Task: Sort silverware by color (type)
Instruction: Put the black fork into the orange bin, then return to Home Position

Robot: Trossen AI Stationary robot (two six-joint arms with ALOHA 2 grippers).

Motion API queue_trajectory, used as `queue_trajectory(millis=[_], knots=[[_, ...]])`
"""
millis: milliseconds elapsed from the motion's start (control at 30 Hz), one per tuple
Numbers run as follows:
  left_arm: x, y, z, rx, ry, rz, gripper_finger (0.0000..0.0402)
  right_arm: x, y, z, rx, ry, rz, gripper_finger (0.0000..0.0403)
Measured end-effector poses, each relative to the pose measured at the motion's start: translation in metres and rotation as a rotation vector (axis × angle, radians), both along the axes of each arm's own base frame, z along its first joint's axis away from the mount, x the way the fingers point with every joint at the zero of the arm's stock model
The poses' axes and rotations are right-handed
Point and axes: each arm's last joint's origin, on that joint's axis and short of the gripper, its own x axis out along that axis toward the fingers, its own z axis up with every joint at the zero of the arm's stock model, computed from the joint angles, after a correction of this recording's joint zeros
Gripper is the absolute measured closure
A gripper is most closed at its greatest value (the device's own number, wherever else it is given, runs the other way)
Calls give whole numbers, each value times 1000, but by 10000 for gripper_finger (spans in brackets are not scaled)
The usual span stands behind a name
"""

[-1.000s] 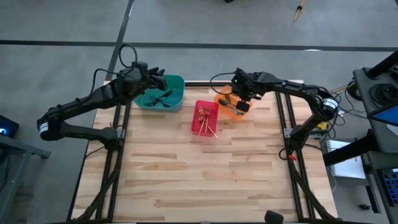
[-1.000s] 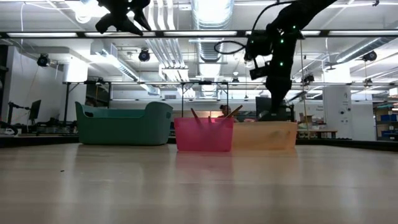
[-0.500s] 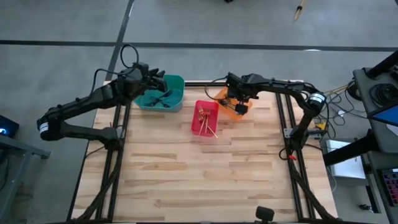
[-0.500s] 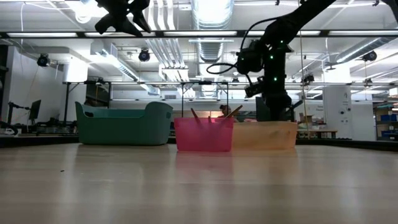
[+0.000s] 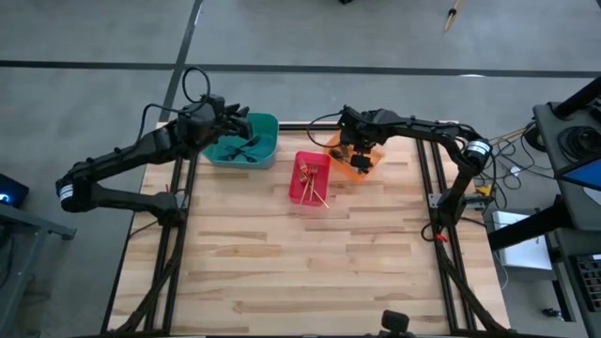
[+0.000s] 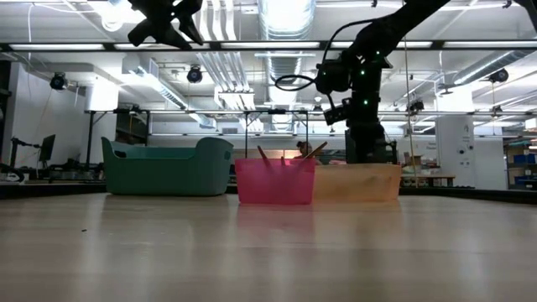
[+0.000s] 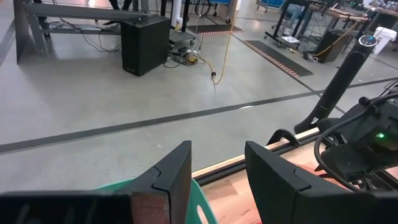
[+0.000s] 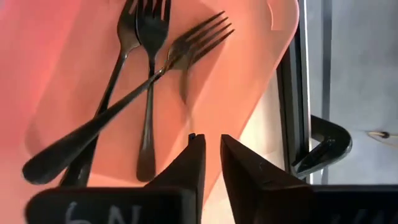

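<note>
Four dark forks (image 8: pixel 134 81) lie crossed on the floor of the orange bin (image 8: pixel 249 81). My right gripper (image 8: pixel 212 146) hangs over that bin (image 5: pixel 340 164) at the table's far right. It points steeply down, and its fingers stand a narrow gap apart with nothing between them. Gold forks (image 5: pixel 311 178) lie in the red bin (image 5: pixel 302 192) at the far middle. Dark cutlery (image 5: pixel 242 150) lies in the teal bin (image 5: pixel 268 127) at the far left. My left gripper (image 7: pixel 217 155) waits open above the teal bin's far rim (image 7: pixel 202 205), holding nothing.
The three bins stand in a row along the table's far edge, teal (image 6: pixel 168 168), red (image 6: pixel 275 184) and orange (image 6: pixel 361 183). Bare wooden tabletop (image 5: pixel 300 263) stretches from them to the near edge. Black frame rails (image 5: pixel 427 188) run along both sides.
My right gripper has sunk toward the orange bin, shifted a little toward the table's left and rolled slightly at the wrist. My left arm has kept still.
</note>
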Motion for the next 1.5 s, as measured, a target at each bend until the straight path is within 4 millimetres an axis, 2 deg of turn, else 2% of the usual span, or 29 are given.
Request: queue_trajectory(millis=[167, 333, 433, 567, 667, 767, 900, 1033, 1167, 1300, 1400, 1500], knots=[[0, 0, 0, 0, 0, 0, 271, 0, 0, 0, 3, -13, -34, 334], [0, 0, 0, 0, -1, 0, 271, 0, 0, 2, 8, -19, -64, 333], [0, 0, 0, -3, -1, -9, 271, 3, -2, 10, -5, -49, -85, 335], [1, -1, -2, -26, 4, -59, 271, 8, -5, 33, -25, -129, -144, 335], [2, -3, -4, -55, 14, -111, 271, 14, -6, 56, 43, -287, -169, 335], [1, -6, -7, -90, 47, -195, 271, 21, -4, 79, 162, -535, -128, 335], [-3, -29, 1, -11, 122, -442, 271, 20, 8, 105, 262, -832, 55, 335], [-26, -47, 9, -2, 126, -576, 271, 0, 25, 117, 238, -947, 179, 335], [-62, -60, 16, -40, 76, -608, 281, -24, 41, 115, 215, -996, 189, 335], [-90, -66, 22, -79, -27, -509, 294, -43, 53, 106, 302, -1040, -19, 335], [-105, -70, 26, -63, -88, -468, 299, -52, 59, 97, 404, -1072, -184, 335], [-112, -71, 31, -91, -192, -435, 299, -56, 62, 88, 451, -1081, -257, 335]])
